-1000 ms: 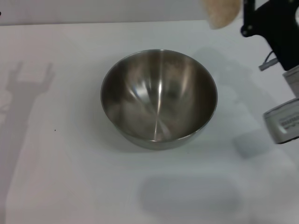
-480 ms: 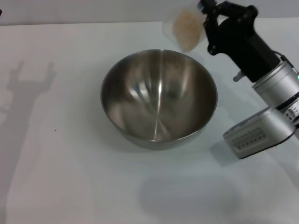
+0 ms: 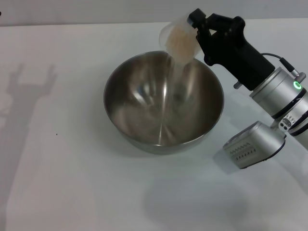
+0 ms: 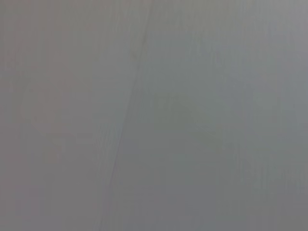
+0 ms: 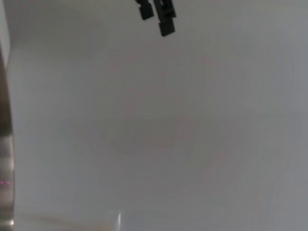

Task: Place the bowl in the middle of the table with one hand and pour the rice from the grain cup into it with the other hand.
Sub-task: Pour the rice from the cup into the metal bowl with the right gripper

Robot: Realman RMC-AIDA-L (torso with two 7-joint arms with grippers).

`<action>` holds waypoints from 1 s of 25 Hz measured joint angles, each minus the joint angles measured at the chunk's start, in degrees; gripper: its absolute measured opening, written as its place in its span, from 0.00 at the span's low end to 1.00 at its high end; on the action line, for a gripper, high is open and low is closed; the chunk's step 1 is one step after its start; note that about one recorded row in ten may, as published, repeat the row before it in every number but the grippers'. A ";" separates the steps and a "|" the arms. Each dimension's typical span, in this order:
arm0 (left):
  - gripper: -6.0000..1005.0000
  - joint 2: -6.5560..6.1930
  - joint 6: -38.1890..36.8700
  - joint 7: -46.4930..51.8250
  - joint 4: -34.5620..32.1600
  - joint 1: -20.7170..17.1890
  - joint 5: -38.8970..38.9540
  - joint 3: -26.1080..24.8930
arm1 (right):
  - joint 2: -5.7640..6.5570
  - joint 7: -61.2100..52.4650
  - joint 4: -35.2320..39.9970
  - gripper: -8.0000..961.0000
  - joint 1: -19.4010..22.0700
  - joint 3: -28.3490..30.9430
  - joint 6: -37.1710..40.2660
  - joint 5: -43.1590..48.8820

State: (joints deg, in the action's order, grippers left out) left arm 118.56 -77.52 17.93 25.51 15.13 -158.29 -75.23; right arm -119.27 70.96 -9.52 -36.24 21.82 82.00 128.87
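The steel bowl (image 3: 163,102) stands in the middle of the white table (image 3: 57,183). My right gripper (image 3: 198,30) is shut on the clear grain cup (image 3: 179,42) and holds it tipped over the bowl's far rim. Rice (image 3: 177,72) streams from the cup down into the bowl. My left gripper is out of the head view; only its shadow (image 3: 26,94) lies on the table at the left. The left wrist view shows only plain grey surface. In the right wrist view a black gripper part (image 5: 158,12) shows far off against pale surface.
The right arm's silver wrist with a green light (image 3: 281,96) and a grey box-shaped part (image 3: 252,147) hang over the table to the right of the bowl.
My right gripper has moved left and down with the cup, from the far right edge to over the bowl's rim, and tipped it. Rice now pours out. The bowl has not moved.
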 joint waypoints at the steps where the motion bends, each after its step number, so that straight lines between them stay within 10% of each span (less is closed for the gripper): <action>1: 0.86 0.00 0.00 0.00 0.05 -0.01 0.00 0.00 | 0.00 0.65 0.03 0.02 -0.01 0.00 -0.10 0.33; 25: 0.86 0.00 0.31 0.00 -0.11 0.08 0.00 -0.01 | 0.09 11.96 0.30 0.02 -1.23 0.06 -1.52 6.91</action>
State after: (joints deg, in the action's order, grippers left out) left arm 118.56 -77.21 17.93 25.40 15.21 -158.29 -75.23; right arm -119.18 82.92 -9.22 -37.47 21.89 80.48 135.78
